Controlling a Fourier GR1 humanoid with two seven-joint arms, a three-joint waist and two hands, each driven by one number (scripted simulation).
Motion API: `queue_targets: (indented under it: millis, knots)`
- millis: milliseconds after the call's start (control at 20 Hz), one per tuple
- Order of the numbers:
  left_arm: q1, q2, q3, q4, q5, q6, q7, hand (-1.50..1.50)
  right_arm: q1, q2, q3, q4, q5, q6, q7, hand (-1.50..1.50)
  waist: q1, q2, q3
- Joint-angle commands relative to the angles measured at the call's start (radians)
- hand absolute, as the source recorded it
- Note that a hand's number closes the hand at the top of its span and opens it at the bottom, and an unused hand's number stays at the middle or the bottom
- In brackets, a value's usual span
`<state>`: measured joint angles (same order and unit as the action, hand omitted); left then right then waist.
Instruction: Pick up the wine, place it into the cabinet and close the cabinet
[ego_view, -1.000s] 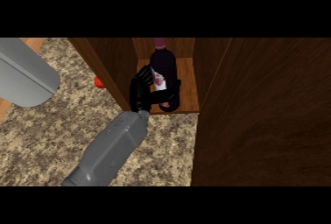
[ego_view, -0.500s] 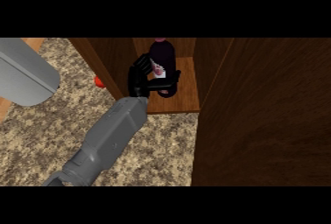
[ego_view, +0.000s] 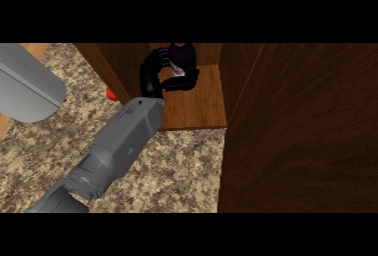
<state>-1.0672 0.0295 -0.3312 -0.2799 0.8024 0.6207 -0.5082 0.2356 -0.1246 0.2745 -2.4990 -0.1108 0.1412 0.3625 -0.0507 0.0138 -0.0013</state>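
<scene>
The dark wine bottle (ego_view: 183, 56) with a pale label is held upright deep inside the open wooden cabinet, over its floor board (ego_view: 196, 106). My left hand (ego_view: 153, 74) is curled round the bottle from the left, its thumb wrapped across the lower front. The grey left forearm (ego_view: 122, 142) stretches from the lower left up into the cabinet. Much of the bottle's lower body is hidden behind the hand. A large grey object (ego_view: 26, 82) shows at the upper left.
The cabinet's open door (ego_view: 310, 140) fills the right side as a tall dark wooden panel. The cabinet's left wall (ego_view: 111, 62) stands beside my wrist. A small red object (ego_view: 110, 94) peeks out left of it on the speckled counter (ego_view: 177, 170).
My left hand has carried the bottle farther back into the cabinet, from near the floor board's front toward its rear. The forearm has stretched after it.
</scene>
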Motion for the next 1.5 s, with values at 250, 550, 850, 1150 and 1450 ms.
queue_targets:
  millis: [250,550,850,1150,1450]
  knots:
    - [-0.055,0.024,-0.018,0.145,-0.082,0.045,-0.024,-1.5,0.005,0.009,0.034,-0.131,-0.037,-0.015,0.074,-1.5,-0.002,0.001,0.0]
    - [-0.101,0.055,-0.004,0.191,-0.091,0.041,0.019,-1.5,0.025,-0.004,-0.016,-0.133,-0.099,0.012,0.053,-1.5,-0.014,0.006,0.001]
    - [-0.109,0.067,-0.005,0.197,-0.112,0.045,0.016,-1.5,0.086,-0.018,0.005,-0.192,-0.109,0.026,0.066,-1.5,-0.009,0.0,0.001]
    - [-0.038,0.062,0.014,0.15,-0.115,-0.074,-0.116,-1.5,0.02,0.011,0.022,-0.138,-0.079,0.007,0.065,-1.5,0.005,0.002,0.0]
    - [-0.081,0.065,0.031,0.126,-0.122,-0.144,-0.119,-1.5,0.023,0.007,0.032,-0.147,-0.068,0.009,0.088,-1.5,0.006,0.0,0.0]
